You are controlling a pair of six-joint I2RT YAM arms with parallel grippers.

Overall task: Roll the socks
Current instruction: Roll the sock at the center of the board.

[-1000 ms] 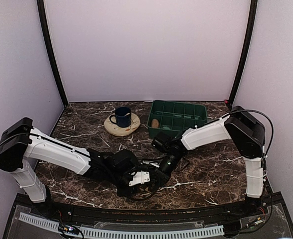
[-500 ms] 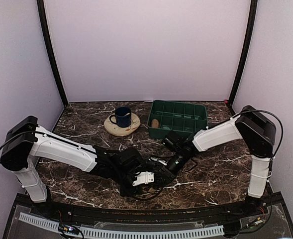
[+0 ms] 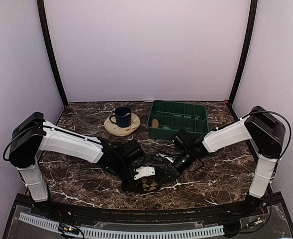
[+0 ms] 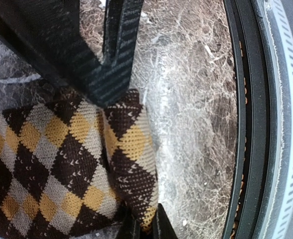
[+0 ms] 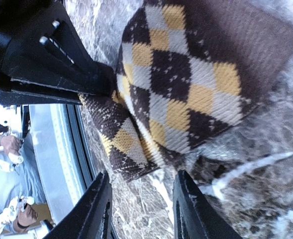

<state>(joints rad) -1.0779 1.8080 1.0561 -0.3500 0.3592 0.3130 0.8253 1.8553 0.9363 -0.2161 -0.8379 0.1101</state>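
Argyle sock (image 3: 149, 185): lies folded on the marble table (image 3: 216, 174), near the front edge, centre. Left gripper (image 3: 145, 178): clenched on a fold of this sock. Right gripper (image 5: 144, 199): released, fingers spread, tips just beside the sock's edge, holding nothing. Farther back: blue mug (image 3: 122, 117) upright on a round wooden coaster (image 3: 117, 129). To its right, green compartment tray (image 3: 186, 112) with a small tan bundle (image 3: 155, 123) in its near-left compartment.

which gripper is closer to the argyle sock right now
Left. The left gripper is shut on the argyle sock at its fold; the right gripper is open at its corner, not gripping.
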